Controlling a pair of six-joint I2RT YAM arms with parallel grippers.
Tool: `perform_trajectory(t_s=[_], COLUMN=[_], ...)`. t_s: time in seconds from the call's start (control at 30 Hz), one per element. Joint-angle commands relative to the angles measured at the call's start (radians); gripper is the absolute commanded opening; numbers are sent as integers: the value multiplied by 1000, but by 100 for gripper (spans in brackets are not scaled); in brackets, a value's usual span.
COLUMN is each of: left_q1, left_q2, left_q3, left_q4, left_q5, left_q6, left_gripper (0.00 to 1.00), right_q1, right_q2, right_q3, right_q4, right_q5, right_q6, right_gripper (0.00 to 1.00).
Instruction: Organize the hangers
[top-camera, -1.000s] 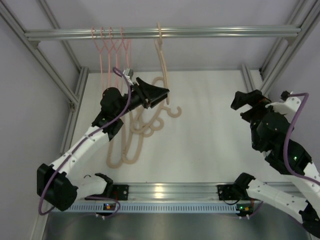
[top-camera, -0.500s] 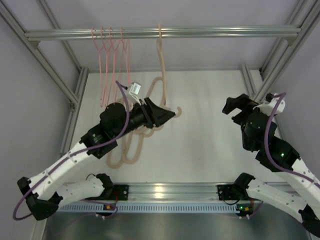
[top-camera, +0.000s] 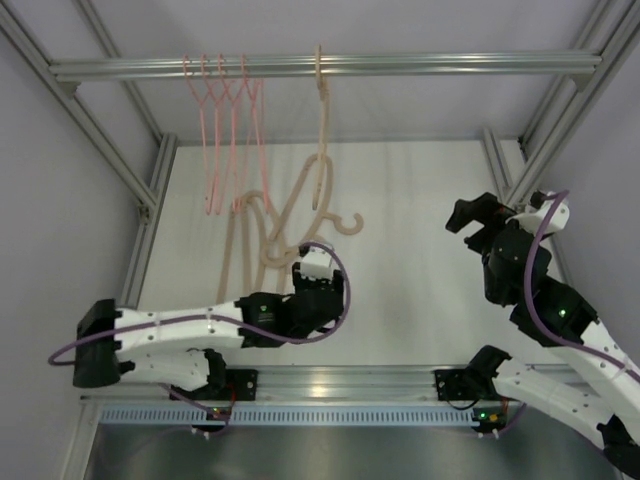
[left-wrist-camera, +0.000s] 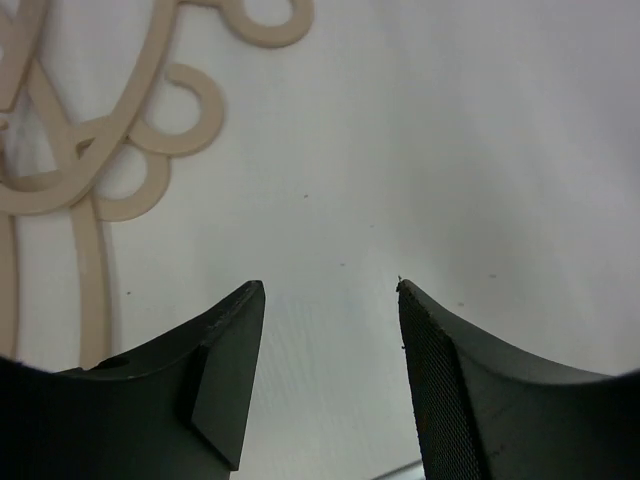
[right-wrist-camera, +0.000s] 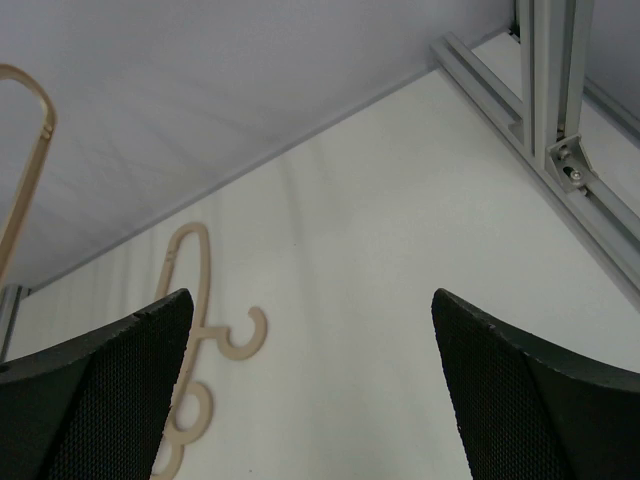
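Top external view, left to right: pink hangers (top-camera: 225, 120) hang hooks-up from the rail (top-camera: 450, 65), bodies straight down, with one beige hanger (top-camera: 322, 140) beside them. A tangled beige pile (top-camera: 268, 256) lies on the table (top-camera: 420, 260), long axes near-to-far. The left gripper (left-wrist-camera: 330, 290) hovers nearby, fingers apart and empty. The right gripper (right-wrist-camera: 312, 300) gapes wide, well right.

Shows L gripper (left-wrist-camera: 328, 292) fingers apart, nothing btwn them. Shows beige hangers (left-wrist-camera: 92, 270) overlapping at upper left, flat on white table (left-wrist-camera: 450, 150), hooks curling twd centre.
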Motion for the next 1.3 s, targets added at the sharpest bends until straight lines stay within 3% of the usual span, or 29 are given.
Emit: perform_trajectory(t_s=[0.0,0.13,0.4,0.7,0.9,1.27], left_q1=[27,133,361,530,586,630], left_q2=[163,359,450,537,596,633], left_q3=[78,147,185,233,260,245], left_q4=[-53,-92,-61,-16,-7,-3], left_q5=[-196,-149,0,155,249,295], left_q6=[19,53,172,281,315,306], left_gripper=[61,60,61,63,62,62], right_q1=[-23,-26,-29,-32,-37,-44], right_q2=[-23,-43,-68,-66,-79,-96], right_q3=[-5,-13,-32,-36,-40,-49], right_q4=[2,2,2,2,2,2], right_q5=[-7,-13,-25,-29,-24,-16], right_q6=[-6,-13,-12,-9,-18,-29], right_gripper=[100,99,99,99,99,99])
